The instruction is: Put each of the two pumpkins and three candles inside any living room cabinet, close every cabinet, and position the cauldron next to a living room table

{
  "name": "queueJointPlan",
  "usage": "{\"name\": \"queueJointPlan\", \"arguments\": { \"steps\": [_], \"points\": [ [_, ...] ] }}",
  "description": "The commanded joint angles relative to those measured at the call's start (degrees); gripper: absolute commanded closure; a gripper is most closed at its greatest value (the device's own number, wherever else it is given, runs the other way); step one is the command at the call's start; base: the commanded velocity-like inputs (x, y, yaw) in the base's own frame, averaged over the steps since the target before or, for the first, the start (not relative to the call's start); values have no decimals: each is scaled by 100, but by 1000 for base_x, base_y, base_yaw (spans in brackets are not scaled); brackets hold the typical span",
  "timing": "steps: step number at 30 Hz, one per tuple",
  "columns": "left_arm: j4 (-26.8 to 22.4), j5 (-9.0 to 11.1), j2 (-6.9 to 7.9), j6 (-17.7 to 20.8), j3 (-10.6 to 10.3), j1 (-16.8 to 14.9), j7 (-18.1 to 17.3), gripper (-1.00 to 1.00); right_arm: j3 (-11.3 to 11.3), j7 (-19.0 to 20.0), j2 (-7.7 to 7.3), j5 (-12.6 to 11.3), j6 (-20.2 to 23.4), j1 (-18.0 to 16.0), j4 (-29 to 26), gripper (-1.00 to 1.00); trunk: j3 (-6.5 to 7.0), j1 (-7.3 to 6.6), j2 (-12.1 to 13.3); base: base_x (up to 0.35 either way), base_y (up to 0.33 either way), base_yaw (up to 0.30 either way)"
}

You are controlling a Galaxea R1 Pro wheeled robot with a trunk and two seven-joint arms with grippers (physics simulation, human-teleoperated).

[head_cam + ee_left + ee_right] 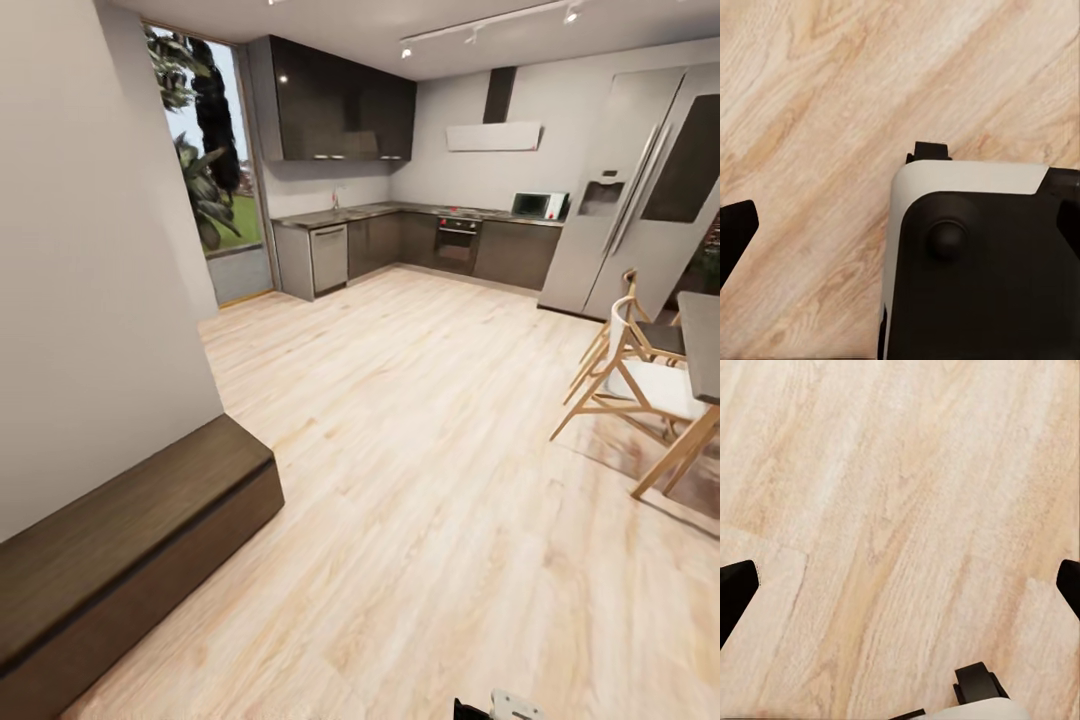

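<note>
Under me is the pale wooden plank floor [420, 470]. On it, at my left along the wall, stands the long low dark-brown cabinet [120, 560] — its top is bare. At my right stand wooden chairs [640, 380] beside the dining table [703, 340].

The floor [420, 480] is pale blond wood with long grain streaks, the cabinet [120, 560] dark brown, kitchen cupboards [345, 105] glossy dark grey, chairs [640, 380] light wood with white seats

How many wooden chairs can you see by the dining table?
2. One white-seated chair stands nearest, beside the dark table at the right edge; another chair is behind it. More may be hidden out of frame.
</note>
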Motion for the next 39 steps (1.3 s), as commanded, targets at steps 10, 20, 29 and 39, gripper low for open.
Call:
{"name": "queueJointPlan", "arguments": {
  "steps": [10,20,29,39],
  "points": [
    [1,41,-1,-15,-54,-3,9,-100,48,-13,6,-25,-27,-8,21,-100,-44,0,-4,0,0,269],
    [1,43,0,-15,-59,-3,7,-100,48,-13,13,-18,-27,-9,18,-100,-85,0,-4,0,0,265],
    [8,67,13,-13,-51,-3,31,-100,48,-13,13,-16,-27,-8,19,-100,-124,0,-4,0,0,259],
    [75,121,37,-6,-39,-3,35,-100,48,-13,5,-19,-27,-8,24,-100,-169,0,-4,0,0,254]
  ]
}}
